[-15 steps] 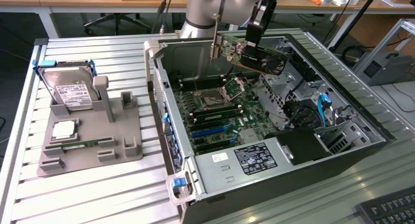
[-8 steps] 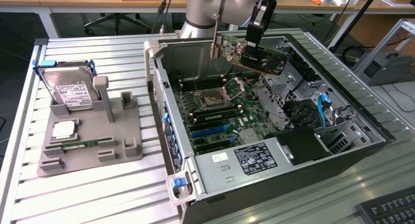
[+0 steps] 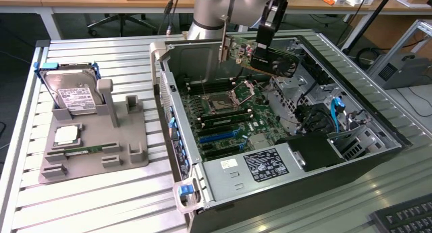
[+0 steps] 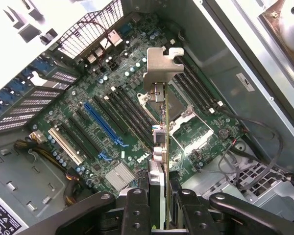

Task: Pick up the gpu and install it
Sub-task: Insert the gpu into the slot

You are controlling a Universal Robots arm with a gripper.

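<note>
On the slatted table [image 3: 101, 202] sits the open case [image 3: 284, 190], and above its motherboard [image 3: 226, 114] the gripper [image 3: 262, 41] pinches the gpu [image 3: 270, 58], tilted and clear of the slots; seating it well likely means squaring its edge over the blue slot [image 4: 105, 125].

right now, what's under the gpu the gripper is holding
The gpu hangs in the gripper above the open case. Below it lie the motherboard, its cpu socket and a blue slot. The strip of board directly behind the card's edge is covered.
</note>
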